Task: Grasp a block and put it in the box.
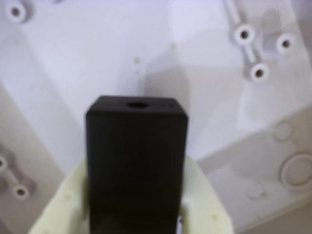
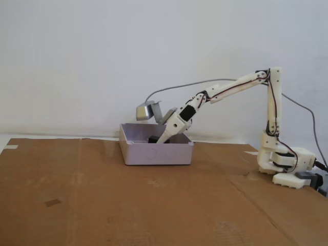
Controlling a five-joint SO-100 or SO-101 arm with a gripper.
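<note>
Matte black rectangular block clamped between cream fingers, above smooth lilac-grey plastic box.

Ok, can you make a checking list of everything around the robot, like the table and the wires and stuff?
Surface: brown cardboard, flat, with creases.
Job's things: black block held inside the lilac box.
Clutter: small dark scrap on the cardboard.
Hand: the hand is shut on the block, reaching into the box.
Cables: grey cable arcs from the wrist camera; another hangs behind the base.
Surroundings: plain white wall.
</note>
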